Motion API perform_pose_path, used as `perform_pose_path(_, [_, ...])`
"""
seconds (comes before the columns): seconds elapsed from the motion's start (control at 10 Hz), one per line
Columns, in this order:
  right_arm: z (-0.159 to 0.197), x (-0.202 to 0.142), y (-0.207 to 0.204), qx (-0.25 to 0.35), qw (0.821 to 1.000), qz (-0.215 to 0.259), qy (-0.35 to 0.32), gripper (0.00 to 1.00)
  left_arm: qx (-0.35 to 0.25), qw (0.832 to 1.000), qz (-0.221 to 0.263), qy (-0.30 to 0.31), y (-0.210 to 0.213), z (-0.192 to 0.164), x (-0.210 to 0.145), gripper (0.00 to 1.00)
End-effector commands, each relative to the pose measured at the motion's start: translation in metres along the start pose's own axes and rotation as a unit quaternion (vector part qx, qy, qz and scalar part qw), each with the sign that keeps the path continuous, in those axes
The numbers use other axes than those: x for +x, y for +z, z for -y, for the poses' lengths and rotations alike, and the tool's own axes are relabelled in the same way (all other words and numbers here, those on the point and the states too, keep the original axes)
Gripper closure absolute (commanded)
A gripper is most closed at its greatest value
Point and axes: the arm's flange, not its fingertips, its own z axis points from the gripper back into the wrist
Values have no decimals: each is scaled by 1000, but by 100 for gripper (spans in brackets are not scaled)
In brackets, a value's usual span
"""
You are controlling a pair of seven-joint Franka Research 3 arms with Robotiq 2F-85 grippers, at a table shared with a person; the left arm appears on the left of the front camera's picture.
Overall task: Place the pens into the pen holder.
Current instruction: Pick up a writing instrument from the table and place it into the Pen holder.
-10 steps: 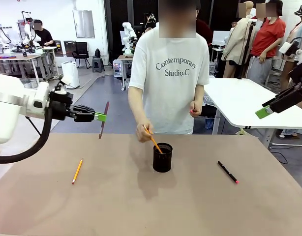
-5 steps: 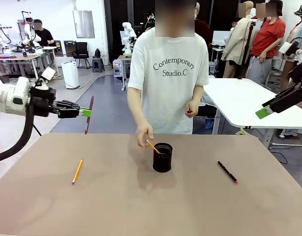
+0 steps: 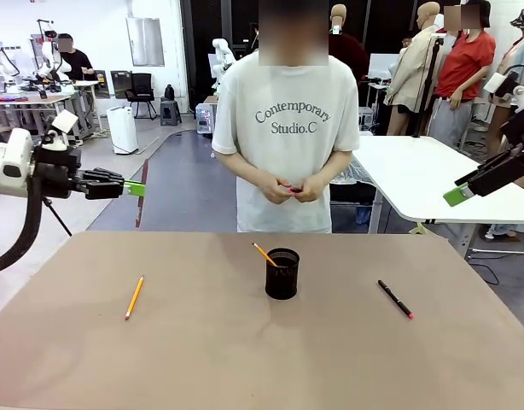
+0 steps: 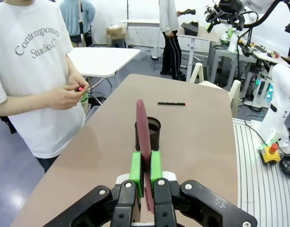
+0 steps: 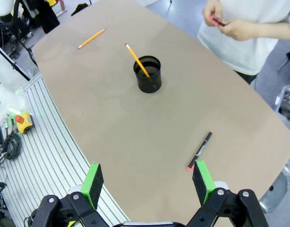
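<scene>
The black mesh pen holder (image 3: pixel 282 273) stands mid-table with one yellow pencil (image 3: pixel 264 254) leaning in it. A second yellow pencil (image 3: pixel 135 297) lies at the left, and a black pen with a pink tip (image 3: pixel 396 299) lies at the right. My left gripper (image 3: pixel 136 189) hovers beyond the table's far left edge, shut on a reddish-brown pen (image 3: pixel 141 210) that stands upright in it. In the left wrist view that pen (image 4: pixel 144 135) stands between the green pads (image 4: pixel 136 166), in front of the holder (image 4: pixel 148 137). My right gripper (image 5: pixel 147 184) is open and high above the right side.
A person stands at the far edge behind the holder, both hands (image 3: pixel 292 190) together at the waist around a small red thing. A white table (image 3: pixel 424 175) stands at the back right. Bare tabletop (image 3: pixel 245 359) stretches in front of the holder.
My left gripper has drawn back to the left with the reddish-brown pen. The person has let go of the pencil in the holder and pulled the hand back to the body.
</scene>
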Motion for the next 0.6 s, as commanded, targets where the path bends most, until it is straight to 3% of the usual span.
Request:
perform_pose_path(0.0, [1,1,0,8,1000,11,3,0,17,1000,5,-5,17,11,-1,100])
perform_pose_path(0.5, [1,1,0,8,1000,11,3,0,21,1000,4,-5,19,6,3,100])
